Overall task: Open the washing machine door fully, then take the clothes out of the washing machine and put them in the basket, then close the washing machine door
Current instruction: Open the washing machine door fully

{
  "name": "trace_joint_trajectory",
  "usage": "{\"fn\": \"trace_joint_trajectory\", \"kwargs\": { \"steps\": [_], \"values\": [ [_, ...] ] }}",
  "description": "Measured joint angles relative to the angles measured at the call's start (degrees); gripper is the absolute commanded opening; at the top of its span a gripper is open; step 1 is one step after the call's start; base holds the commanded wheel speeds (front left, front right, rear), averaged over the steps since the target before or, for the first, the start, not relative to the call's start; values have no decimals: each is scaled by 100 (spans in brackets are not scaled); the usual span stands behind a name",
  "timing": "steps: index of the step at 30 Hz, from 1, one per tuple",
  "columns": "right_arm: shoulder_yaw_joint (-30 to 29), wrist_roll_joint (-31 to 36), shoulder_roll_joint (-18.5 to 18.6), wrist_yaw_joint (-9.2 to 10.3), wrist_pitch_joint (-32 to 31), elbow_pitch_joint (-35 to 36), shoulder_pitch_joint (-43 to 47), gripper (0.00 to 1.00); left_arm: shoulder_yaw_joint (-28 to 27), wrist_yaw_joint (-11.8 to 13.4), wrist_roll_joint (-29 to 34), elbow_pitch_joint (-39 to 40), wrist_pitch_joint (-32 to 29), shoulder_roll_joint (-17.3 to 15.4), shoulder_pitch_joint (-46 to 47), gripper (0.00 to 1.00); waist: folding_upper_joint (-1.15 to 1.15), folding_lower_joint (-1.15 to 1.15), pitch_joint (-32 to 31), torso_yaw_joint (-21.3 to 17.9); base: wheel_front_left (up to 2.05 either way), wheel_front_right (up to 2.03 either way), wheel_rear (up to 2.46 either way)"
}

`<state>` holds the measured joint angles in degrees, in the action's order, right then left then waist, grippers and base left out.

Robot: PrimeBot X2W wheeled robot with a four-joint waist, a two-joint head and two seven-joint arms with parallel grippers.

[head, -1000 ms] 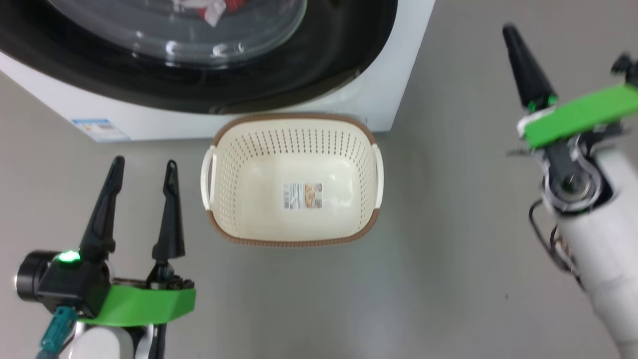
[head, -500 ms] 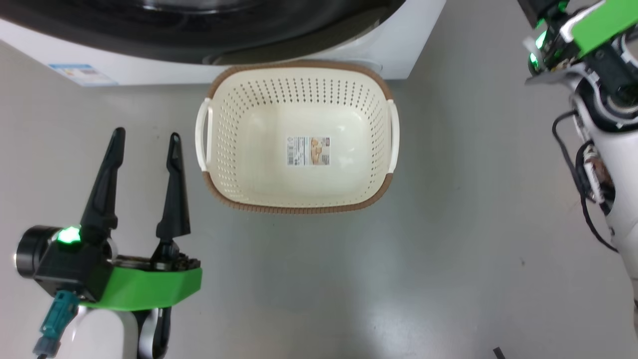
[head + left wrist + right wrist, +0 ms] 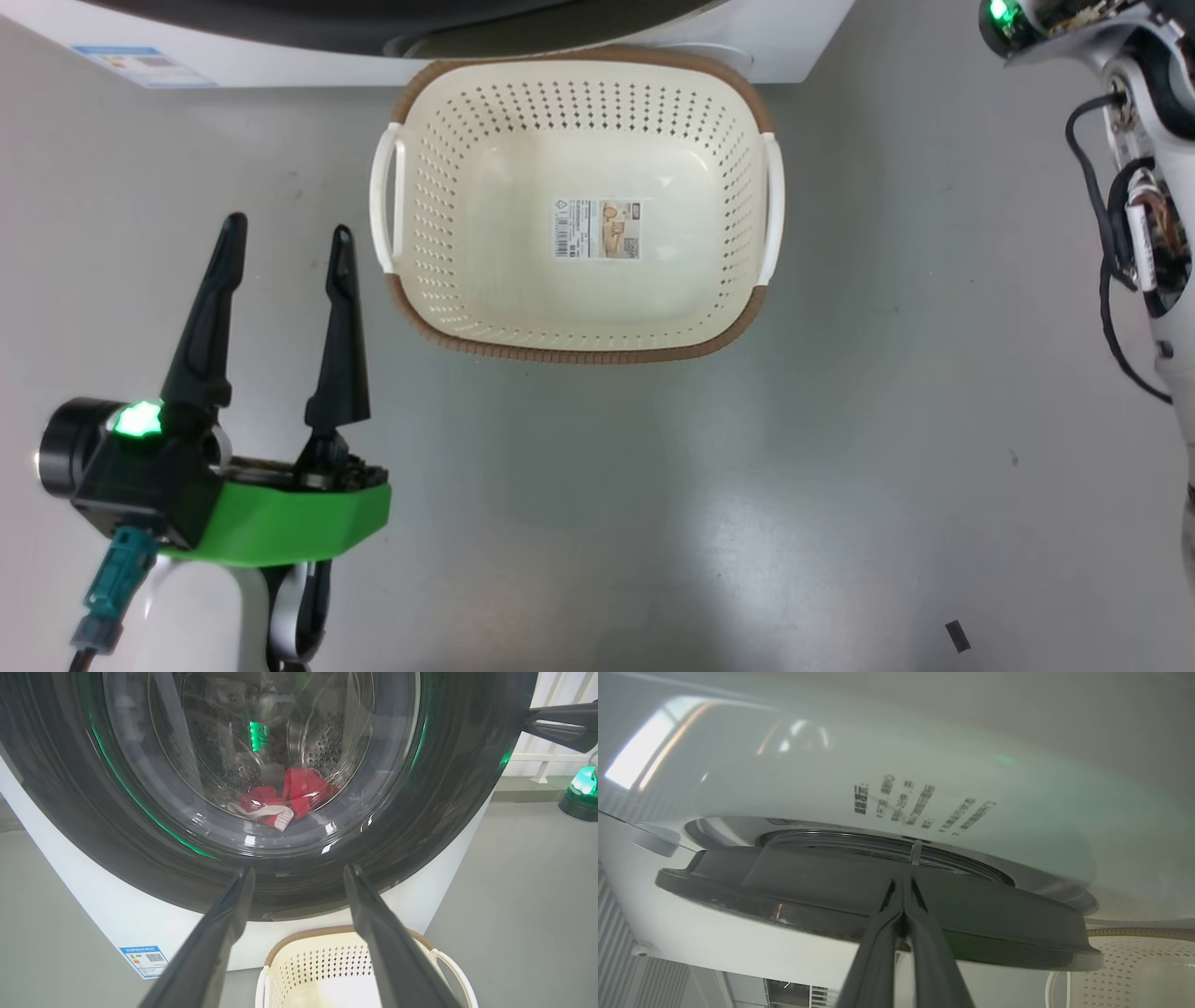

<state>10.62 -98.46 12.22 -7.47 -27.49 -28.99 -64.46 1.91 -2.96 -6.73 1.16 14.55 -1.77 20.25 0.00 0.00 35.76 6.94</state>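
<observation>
Washing machine door [image 3: 444,812] covers the clothes [image 3: 299,793], basket [image 3: 317,959] below, left end effector [image 3: 288,226] spread, right end effector [image 3: 903,884] closed.

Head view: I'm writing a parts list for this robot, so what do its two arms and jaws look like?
The left arm is white, with a bright green cover, a black housing carrying a green light, a teal plug and long, tapering black jaws. The right arm is white too, with loose black cables and another green lamp.
</observation>
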Motion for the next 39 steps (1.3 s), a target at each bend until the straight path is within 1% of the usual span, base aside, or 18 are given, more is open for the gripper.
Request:
{"fn": "trace_joint_trajectory", "kwargs": {
  "steps": [12, 18, 19, 27, 39],
  "values": [
    [-115, 285, 22, 0, -369, -214, -515, 0, 64, -3, 2, -66, 0, 2, 0, 100, 0, 0, 106, 257, 0, 0, 0],
    [-171, 285, 69, 20, -813, -319, -601, 0, 133, 15, 2, -86, 0, 3, -1, 100, 0, 0, 92, 366, 0, 0, 0],
    [-168, 285, 78, 27, -894, -319, -601, 0, 137, 45, 2, -88, 0, 3, -1, 100, 0, 0, 83, 365, 0, 0, 0],
    [-66, 335, 58, 27, -1343, -129, -539, 0, 101, 48, 11, -136, 0, 4, -7, 100, 0, 0, -39, 269, 0, 0, 0],
    [-3, 420, -81, 27, -1749, 132, -81, 0, 65, 46, 18, -170, 0, 5, -8, 100, 0, 0, -257, 24, 0, 0, 0]
  ]
}}
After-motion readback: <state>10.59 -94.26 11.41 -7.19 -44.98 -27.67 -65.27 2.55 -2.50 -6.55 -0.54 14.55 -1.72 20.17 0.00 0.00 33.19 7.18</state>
